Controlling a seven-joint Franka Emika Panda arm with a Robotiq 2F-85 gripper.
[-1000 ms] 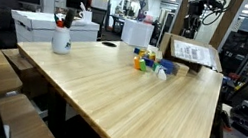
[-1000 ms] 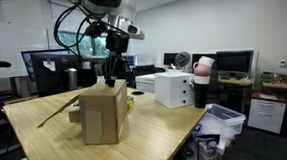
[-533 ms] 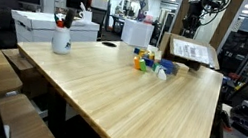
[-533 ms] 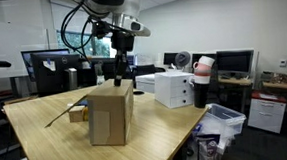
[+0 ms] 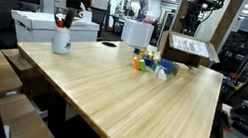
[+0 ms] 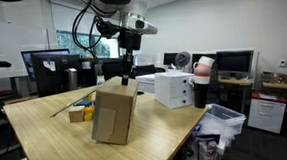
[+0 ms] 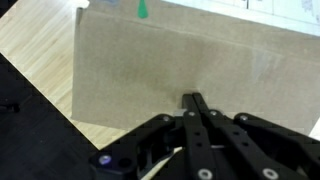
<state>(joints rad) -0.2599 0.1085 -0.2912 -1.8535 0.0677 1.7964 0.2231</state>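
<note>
At the far end of the tabletop [image 5: 129,100], close to its far edge:

- The gripper [image 6: 127,79] is seen with its jaws pressed together on the top rim of the cardboard box [image 6: 116,114]. No gap between them is shown in the wrist view. A thin panel of the box is judged to be pinched there, though the contact itself is partly hidden.
- Change noted: a second ago the jaws were held partly apart above the rim and the box stood flat. The jaws have since been closed and moved a little sideways.
- The box is now tipped in an exterior view [image 6: 116,114], with one bottom edge lifted off the wood and the other apparently still resting. It has also been drawn slightly towards the white drawer unit [image 6: 172,88].
- The loose flap on its far side has been carried along.
- Reading: the grip is judged to have taken, since the box follows the gripper. Its weight is now shared between rim and tabletop.
- A small tan package [image 6: 77,114] is left just beside the box, apart from it.
- The coloured toys [image 5: 148,61] and the mug [image 5: 61,38] are unmoved.
</note>
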